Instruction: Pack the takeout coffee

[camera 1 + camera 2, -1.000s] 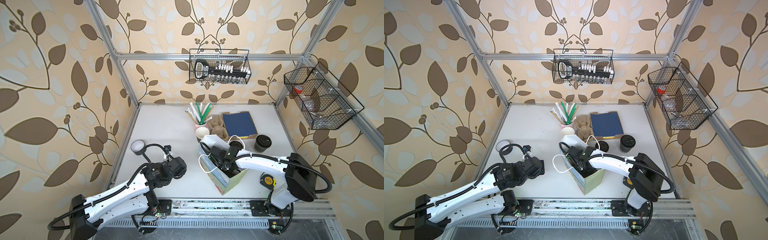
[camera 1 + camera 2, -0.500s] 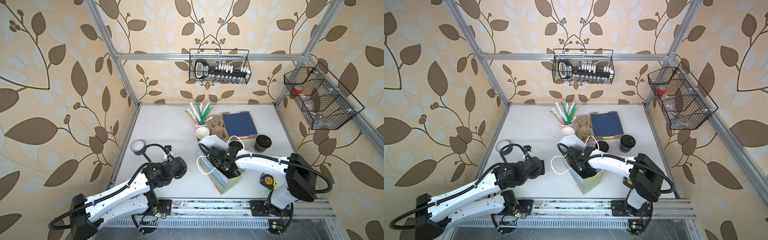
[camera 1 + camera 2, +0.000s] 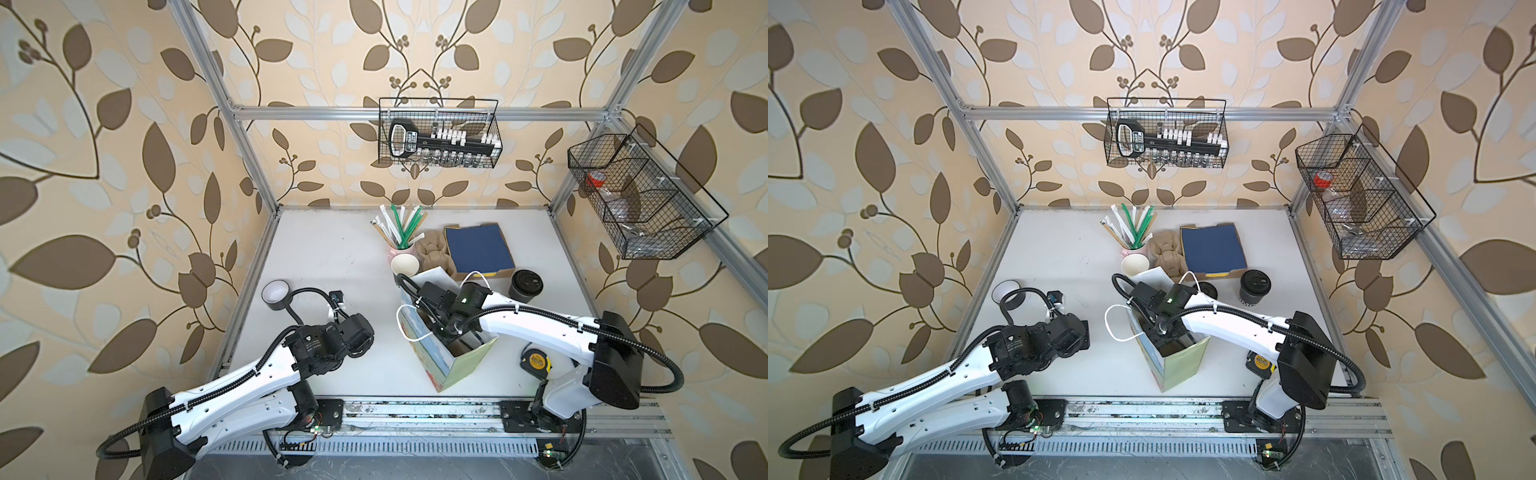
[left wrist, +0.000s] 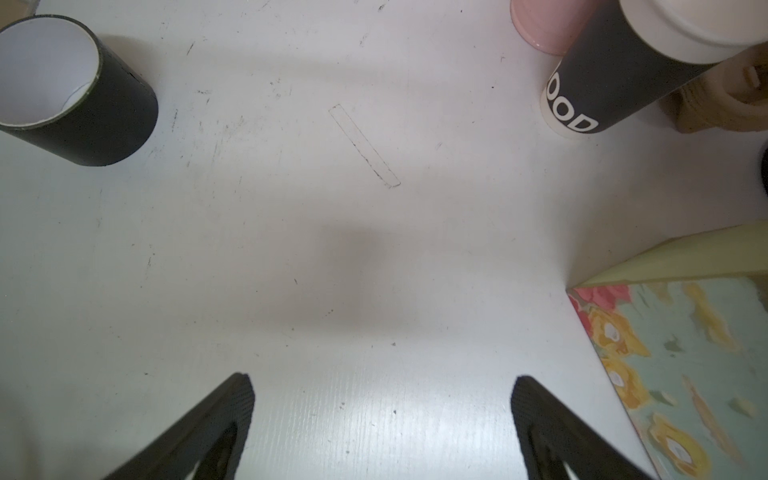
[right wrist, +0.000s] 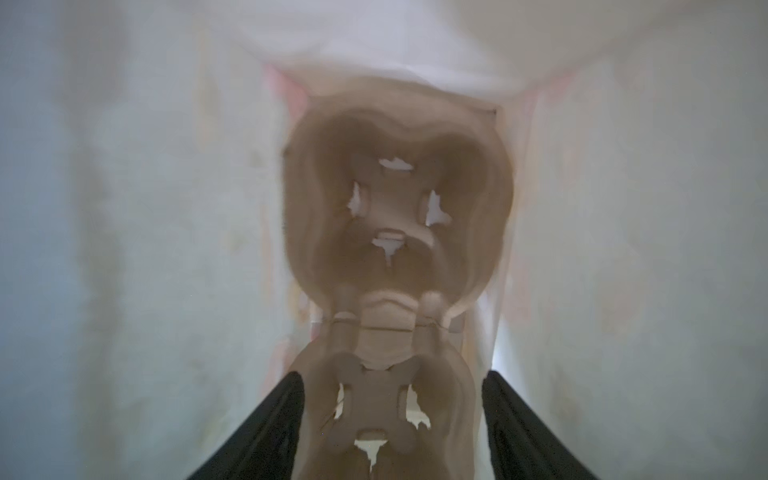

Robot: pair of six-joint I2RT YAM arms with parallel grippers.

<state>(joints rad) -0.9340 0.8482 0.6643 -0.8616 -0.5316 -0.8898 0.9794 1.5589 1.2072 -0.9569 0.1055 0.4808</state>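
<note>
**Pulp carrier lies in the bag; both coffees stand outside it**

White table (image 3: 332, 257) carries everything. Largest on it is the flowered paper bag (image 3: 465, 365), standing open at front centre with the right arm reaching down into its mouth. In the right wrist view the right gripper (image 5: 392, 374) has its jaws well apart, one finger on either side of the near well of a brown pulp carrier (image 5: 395, 208). The carrier lies flat on the bag's floor, its long axis running away from the gripper. Nothing looks gripped, though I cannot tell whether a pad brushes the rim.

The coming move, as I judge it, turns on where the cups stand. The lidded coffee cup (image 3: 525, 284) is upright on the table just past the bag's back right side, close to the right forearm. That arm is the nearer one, but it must first rise clear (bag walls are close on both sides). The open coffee cup (image 3: 404, 264) stands upright behind the bag's back left corner, just beside the pink cup of straws (image 4: 540, 25). The left gripper (image 4: 382, 380) hovers wide open and empty over bare table, well apart from both.

Behind the bag sit a blue-topped box (image 3: 478, 249) and spare carriers (image 3: 434, 253). A tape measure (image 3: 536, 361) lies by the right arm's base, and a black roll (image 3: 274, 293) sits far left.
</note>
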